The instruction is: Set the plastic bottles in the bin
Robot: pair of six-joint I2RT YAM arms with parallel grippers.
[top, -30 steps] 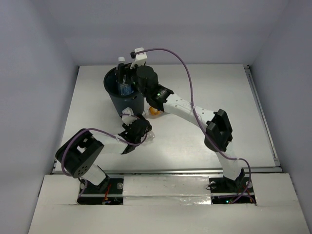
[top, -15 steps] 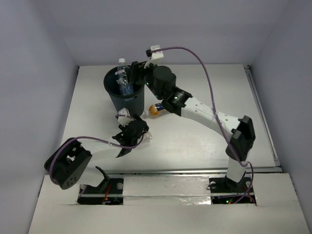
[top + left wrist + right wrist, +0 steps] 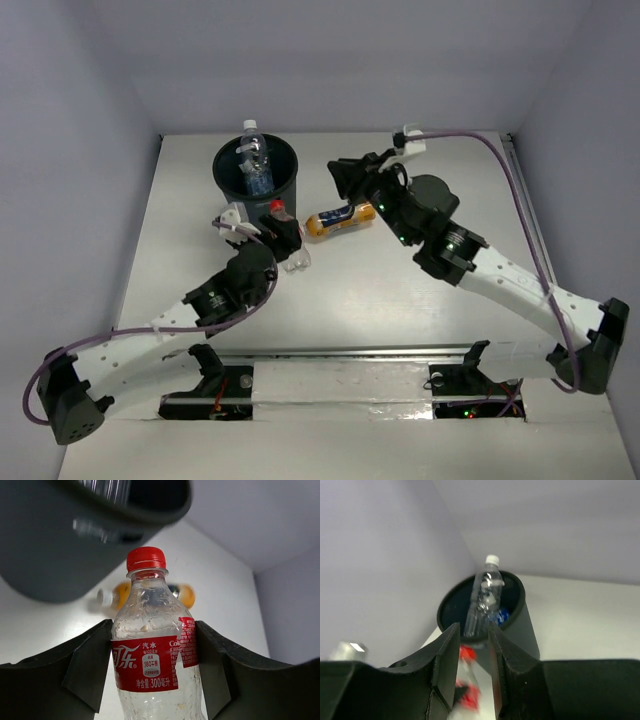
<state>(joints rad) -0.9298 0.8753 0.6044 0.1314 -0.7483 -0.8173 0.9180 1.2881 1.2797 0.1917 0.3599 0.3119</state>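
Note:
The black bin [image 3: 229,187] stands at the back left, with a clear white-capped bottle [image 3: 251,146] poking above its rim and a blue-labelled bottle [image 3: 261,183] inside. My left gripper [image 3: 277,233] is shut on the red-capped, red-labelled bottle [image 3: 150,650], held upright just in front of the bin [image 3: 55,550]. The orange bottle [image 3: 338,218] lies on the table right of the bin. My right gripper [image 3: 345,178] hovers above it, jaws narrowly apart and empty. Its wrist view looks at the bin [image 3: 522,625] and the white-capped bottle [image 3: 486,592].
The white table [image 3: 420,290] is walled by grey panels at the back and sides. A purple cable [image 3: 500,150] arcs over the right arm. The left arm [image 3: 150,335] stretches diagonally across the near left of the table.
My right gripper has drawn back from over the bin to the right, its jaws narrowing. The left arm has stretched forward, carrying the red-capped bottle closer to the bin.

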